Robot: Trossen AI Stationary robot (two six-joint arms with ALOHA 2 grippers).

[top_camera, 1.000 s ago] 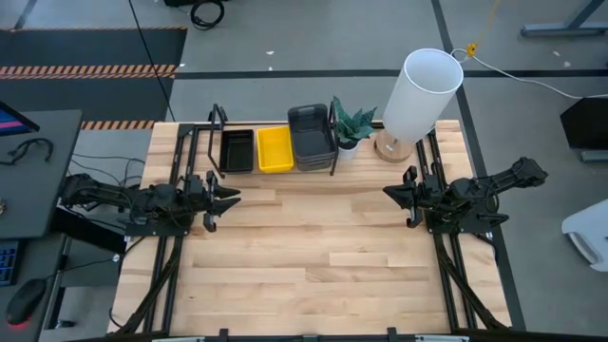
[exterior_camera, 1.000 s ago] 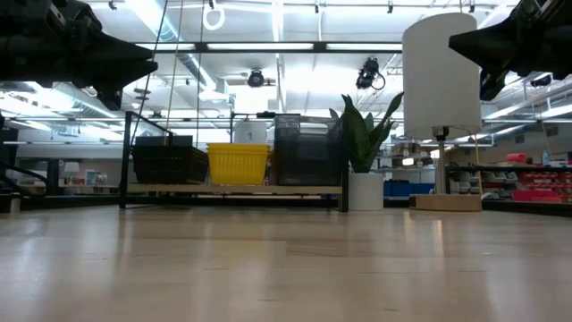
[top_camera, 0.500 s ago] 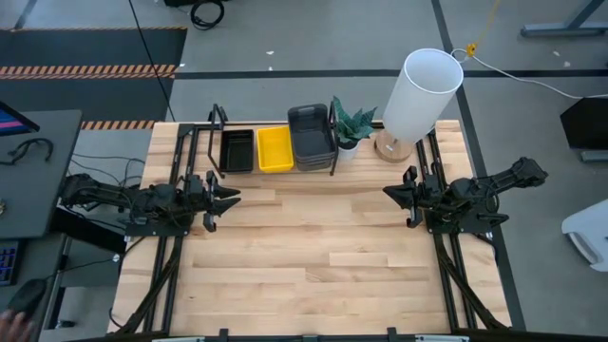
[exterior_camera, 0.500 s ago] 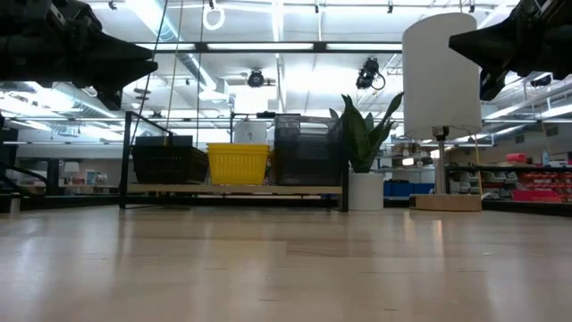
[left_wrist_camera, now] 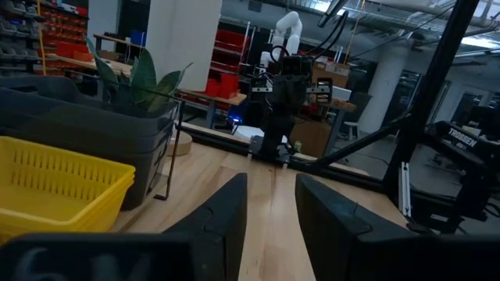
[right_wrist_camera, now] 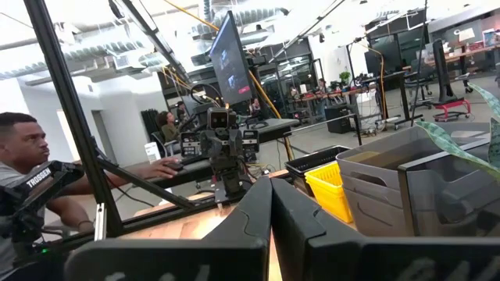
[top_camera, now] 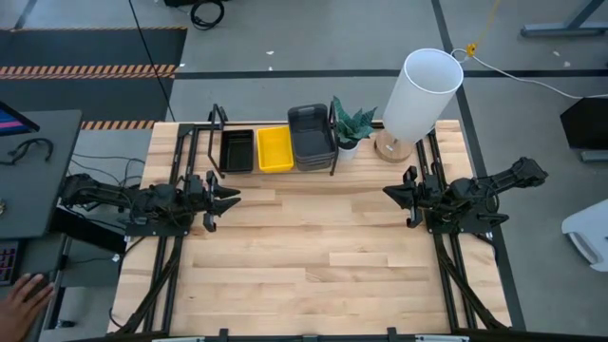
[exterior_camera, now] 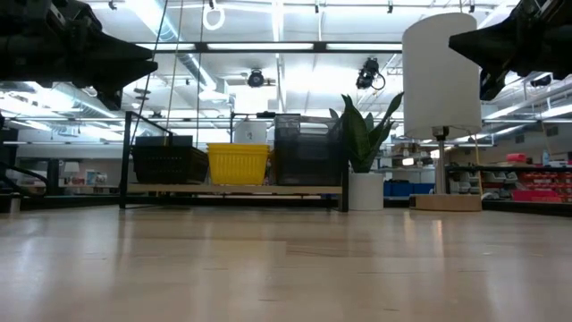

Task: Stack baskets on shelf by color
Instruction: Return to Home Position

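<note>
Potted plant (top_camera: 351,123) sits just beside the right end of the shelf (exterior_camera: 232,189), leaves leaning toward it. White-shade lamp (top_camera: 421,90) is further right, at the table's (top_camera: 313,256) back edge.

Shelf runs along the back edge and carries three groups side by side:
- black baskets (top_camera: 237,150) on the left, mesh walls
- yellow baskets (top_camera: 275,148) in the middle
- grey baskets (top_camera: 311,135) on the right, tallest, next to the plant

Count per stack can't be told.

Left gripper (top_camera: 231,198) hovers at the table's left side, fingers a narrow gap apart, holding nothing. Right gripper (top_camera: 389,193) hovers at the right side, fingers together, also holding nothing. Both sit well apart from the shelf, facing each other.

Versus 1.0 s ago, arms and baskets are unchanged. A person's hand (top_camera: 24,296) now shows over the side desk (top_camera: 38,171) at lower left, covering the spot where a mouse lay.
</note>
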